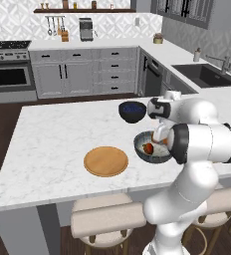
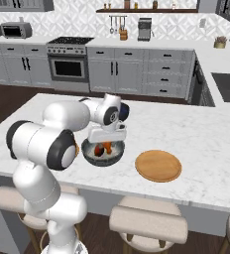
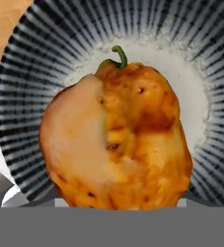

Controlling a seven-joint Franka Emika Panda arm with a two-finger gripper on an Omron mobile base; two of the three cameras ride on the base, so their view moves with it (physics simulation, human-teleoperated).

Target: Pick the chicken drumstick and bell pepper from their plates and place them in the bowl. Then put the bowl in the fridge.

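Note:
My gripper [image 1: 160,135] hangs just over the grey speckled bowl [image 1: 152,154], shut on the chicken drumstick [image 3: 114,144], which looms large and close in the hand view and hides the fingertips. Behind and below the drumstick, the bell pepper [image 1: 148,148] lies inside the bowl [image 3: 32,62], its green stem [image 3: 118,57] poking out. From the right base view the gripper [image 2: 106,138] sits over the bowl [image 2: 103,155], with orange-red food [image 2: 106,148] inside. One wooden plate [image 1: 106,161] lies bare left of the bowl; a corner of the other plate [image 3: 3,29] shows beside the bowl.
A glossy dark blue bowl [image 1: 132,111] stands just behind the grey bowl on the marble island [image 1: 53,134]. Stools [image 1: 105,219] line the near edge. Cabinets, an oven [image 2: 67,67] and a sink [image 1: 207,74] stand beyond the island.

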